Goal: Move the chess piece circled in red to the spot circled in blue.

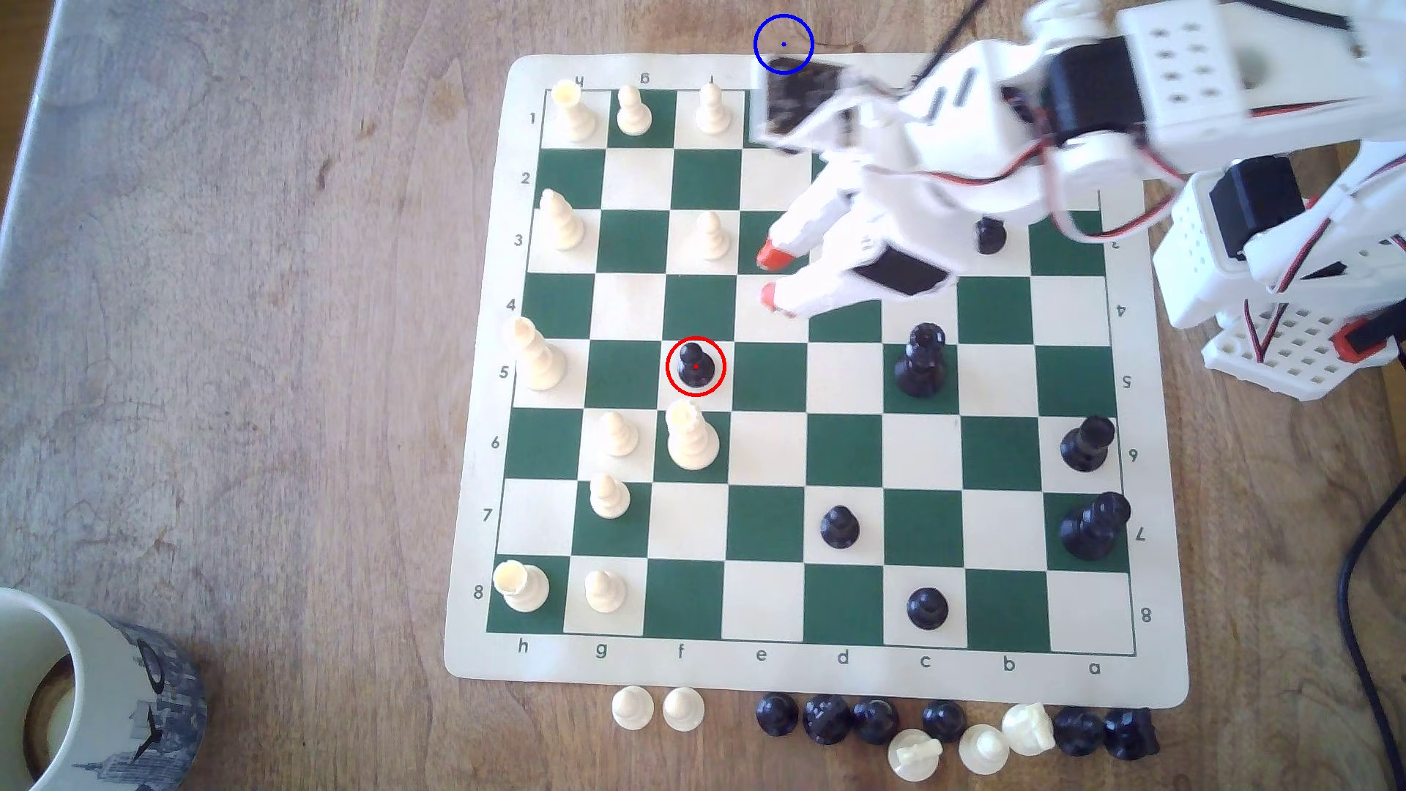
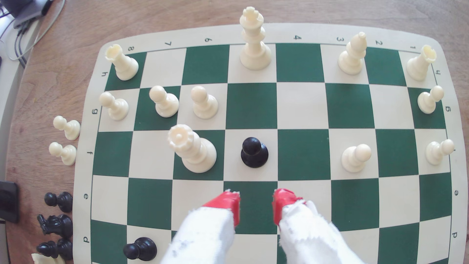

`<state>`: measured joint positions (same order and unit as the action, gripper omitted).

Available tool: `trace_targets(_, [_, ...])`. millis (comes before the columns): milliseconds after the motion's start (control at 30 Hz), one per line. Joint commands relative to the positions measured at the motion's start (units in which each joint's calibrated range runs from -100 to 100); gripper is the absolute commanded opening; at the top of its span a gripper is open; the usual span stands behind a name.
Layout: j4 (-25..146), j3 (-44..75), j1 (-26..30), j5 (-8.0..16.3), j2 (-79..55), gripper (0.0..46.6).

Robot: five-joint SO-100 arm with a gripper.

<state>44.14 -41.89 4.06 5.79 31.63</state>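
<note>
Hand (image 1: 768, 275) with white fingers and red fingertips (image 2: 229, 203) hangs released over the green-and-cream roll-up chess mat (image 1: 837, 677), a clear gap between the tips, gripping and touching nothing. Small glossy black pawn with ball head (image 1: 695, 365), ringed in red, stands upright on cream square f5, apart from the tips and to their left in the exterior view. Tall cream crowned piece (image 1: 691, 437) stands on the adjoining f6 square. Blue-circled patch of brown wood surface (image 1: 784, 44) lies just past the mat's far edge, beside the arm's black camera block.
</note>
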Motion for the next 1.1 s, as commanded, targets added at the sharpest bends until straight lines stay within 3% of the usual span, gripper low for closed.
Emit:
trace_targets(0, [2.4, 12.1, -0.6, 2.1, -8.6, 7.7])
trace_targets(467, [-0.2, 20.6, -0.6, 4.4, -23.1, 9.7])
trace_targets(1067, [-6.6, 26.4, -1.8, 4.4, -34.8, 12.6])
